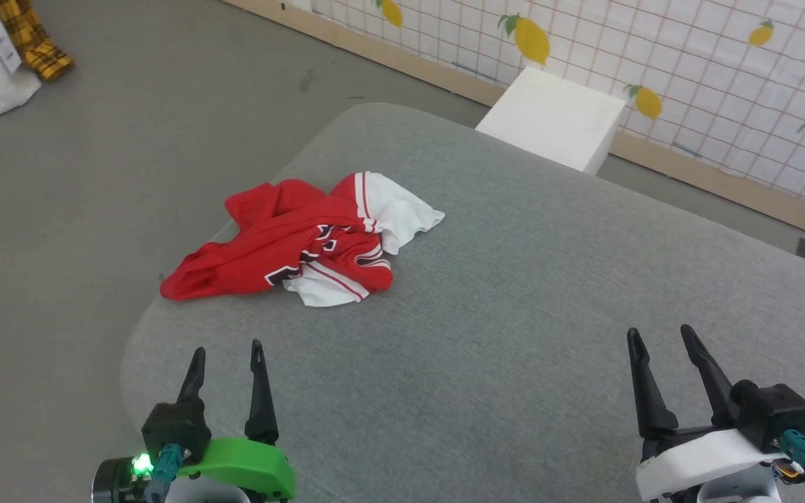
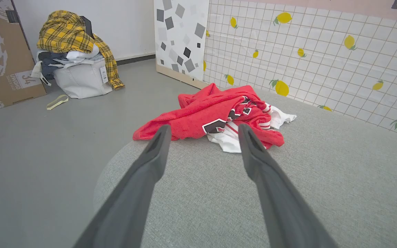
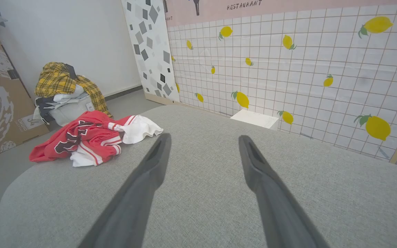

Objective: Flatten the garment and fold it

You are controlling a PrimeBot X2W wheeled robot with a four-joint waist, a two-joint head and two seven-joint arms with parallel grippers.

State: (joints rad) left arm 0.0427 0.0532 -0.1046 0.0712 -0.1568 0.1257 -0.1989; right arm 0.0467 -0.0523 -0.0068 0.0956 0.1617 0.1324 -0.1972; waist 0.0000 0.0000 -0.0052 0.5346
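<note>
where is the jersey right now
Head view: the garment lies crumpled on the grey table near its left edge, ahead of the left gripper.

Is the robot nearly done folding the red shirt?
Not yet, nothing looks done. The red shirt lies crumpled in a heap near the left edge of the grey surface. In hand: nothing; the left hand and right hand are both open and apart from it. Left: flattening it, then folding.

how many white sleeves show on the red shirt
2: one sleeve sticks out at the far right of the shirt, the other lies at its near edge. Folds may hide parts.
</note>
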